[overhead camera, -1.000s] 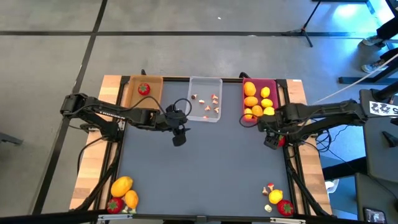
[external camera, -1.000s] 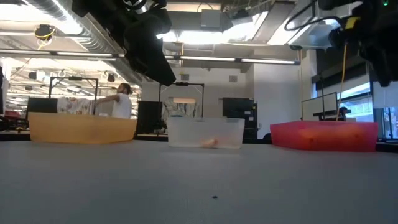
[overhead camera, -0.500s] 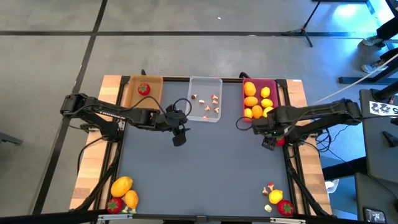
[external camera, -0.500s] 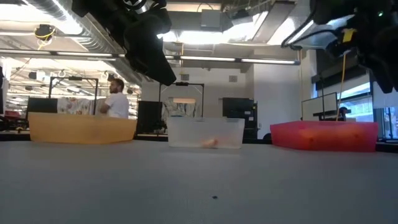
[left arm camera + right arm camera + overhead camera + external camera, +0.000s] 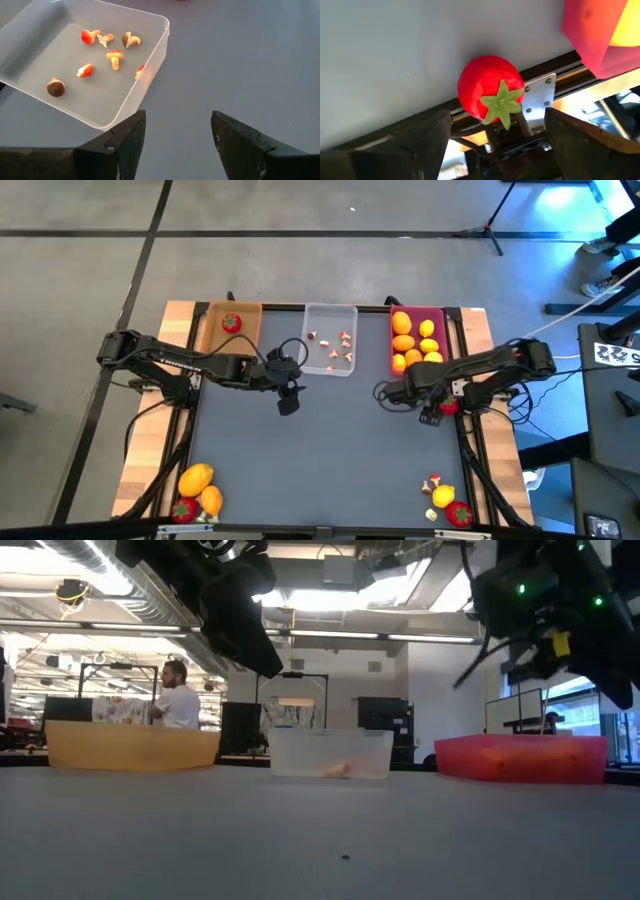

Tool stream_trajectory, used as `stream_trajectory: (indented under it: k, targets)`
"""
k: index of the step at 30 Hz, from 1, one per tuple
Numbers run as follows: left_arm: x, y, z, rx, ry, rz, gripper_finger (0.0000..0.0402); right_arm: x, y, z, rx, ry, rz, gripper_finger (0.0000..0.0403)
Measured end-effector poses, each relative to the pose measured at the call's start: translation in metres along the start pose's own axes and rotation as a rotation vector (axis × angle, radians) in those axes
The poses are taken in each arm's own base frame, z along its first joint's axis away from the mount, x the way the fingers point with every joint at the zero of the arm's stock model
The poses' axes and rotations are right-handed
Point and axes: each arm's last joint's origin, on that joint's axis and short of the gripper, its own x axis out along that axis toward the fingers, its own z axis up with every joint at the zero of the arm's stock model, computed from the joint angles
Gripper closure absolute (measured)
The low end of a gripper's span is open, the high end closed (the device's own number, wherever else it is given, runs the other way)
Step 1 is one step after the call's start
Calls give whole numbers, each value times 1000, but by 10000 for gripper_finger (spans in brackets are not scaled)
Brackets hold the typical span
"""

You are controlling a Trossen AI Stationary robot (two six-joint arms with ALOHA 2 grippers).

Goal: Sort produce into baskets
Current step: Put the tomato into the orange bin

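Observation:
A red strawberry-like fruit with a green top (image 5: 490, 97) lies at the table's right edge, on the grey mat's border by the black rail (image 5: 451, 408). My right gripper (image 5: 497, 132) hangs open above it, one finger on either side, touching nothing (image 5: 432, 413). My left gripper (image 5: 288, 404) stands open over the mat, near the clear basket's (image 5: 150, 65) near corner, with nothing between its fingers (image 5: 177, 132). The clear basket holds several mushroom bits (image 5: 115, 56). The tan basket (image 5: 212, 340) holds one red fruit (image 5: 231, 323). The pink basket (image 5: 441, 320) holds yellow and orange fruits (image 5: 404, 340).
Loose produce lies in two heaps at the near corners: left (image 5: 198, 486) and right (image 5: 444, 500). The three baskets line the far edge (image 5: 330, 752). The grey mat (image 5: 330, 460) lies bare between them. A person (image 5: 178, 705) stands in the room behind.
My right arm has come down and reached toward the table's left, and its gripper has tipped more steeply downward over the red fruit, which has stayed where it was. In the room behind, the person has walked a few steps.

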Motion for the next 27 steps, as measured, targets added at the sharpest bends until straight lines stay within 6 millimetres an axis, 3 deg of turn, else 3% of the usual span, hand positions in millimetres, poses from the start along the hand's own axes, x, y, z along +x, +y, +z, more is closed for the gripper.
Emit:
stream_trajectory:
  k: [12, 27]
  targets:
    - [0, 0, 0, 4, 0, 0, 180, 47, -11, 19, -11, 186, 50, 86]
    - [0, 0, 0, 3, -2, -1, 180, 60, -10, 28, -16, 246, -9, 86]
